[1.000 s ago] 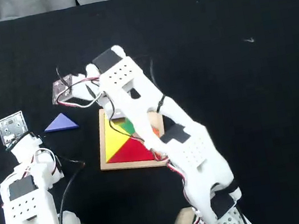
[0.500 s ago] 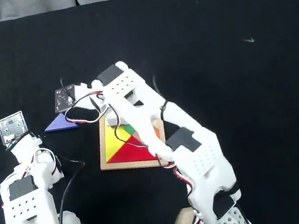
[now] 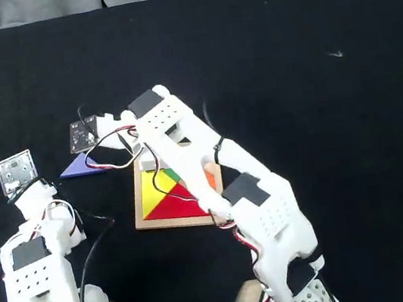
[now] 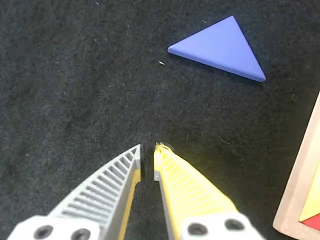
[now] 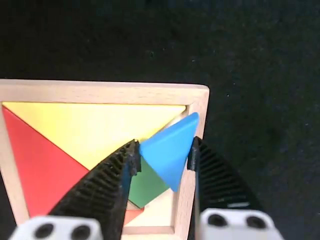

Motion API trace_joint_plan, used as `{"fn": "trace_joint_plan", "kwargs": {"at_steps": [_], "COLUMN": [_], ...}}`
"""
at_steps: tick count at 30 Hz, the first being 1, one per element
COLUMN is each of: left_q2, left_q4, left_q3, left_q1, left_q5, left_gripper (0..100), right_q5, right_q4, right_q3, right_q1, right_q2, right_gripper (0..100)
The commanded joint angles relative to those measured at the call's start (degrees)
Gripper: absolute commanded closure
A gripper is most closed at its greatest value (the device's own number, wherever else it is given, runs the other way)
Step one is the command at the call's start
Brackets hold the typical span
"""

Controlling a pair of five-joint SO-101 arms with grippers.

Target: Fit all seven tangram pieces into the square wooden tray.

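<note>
Right gripper (image 5: pixel 164 148) is letting go of the light-blue triangle (image 5: pixel 169 156) between both fingers (partly open), over a corner of the tray (image 5: pixel 100 86).

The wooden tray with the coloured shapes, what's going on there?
Two robot arms are working a tangram puzzle. The right gripper is releasing a light blue triangle over one corner of the wooden tray, where the yellow piece, red piece and green piece already lie. The left gripper is shut and empty above the black table, near a purple triangle lying loose outside the tray.
</note>
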Motion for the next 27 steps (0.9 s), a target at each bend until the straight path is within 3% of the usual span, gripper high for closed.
{"fn": "trace_joint_plan", "kwargs": {"at_steps": [1,7,14,20,27], "left_q2": [-0.8,-0.8,-0.8,-0.8,-0.8], "left_q4": [-1.0,-1.0,-1.0,-1.0,-1.1], "left_q3": [-0.3,-0.3,-0.3,-0.3,-0.3], "left_q1": [0.4,0.5,0.5,0.4,0.4], "left_q5": [0.2,0.2,0.2,0.2,0.2], "left_gripper": [94,94,94,94,94], "right_q5": [-0.4,-0.7,-0.4,-0.4,-1.1], "right_q4": [0.9,1.8,2.8,5.3,17.7], "right_q3": [-0.3,0.0,-0.3,-4.4,-16.4], "right_q1": [-0.9,-1.0,-1.0,-0.1,6.6], "right_q2": [-1.4,-1.5,-1.5,-3.0,-13.1], "right_gripper": [84.0,83.5,73.4,82.2,98.7]}}
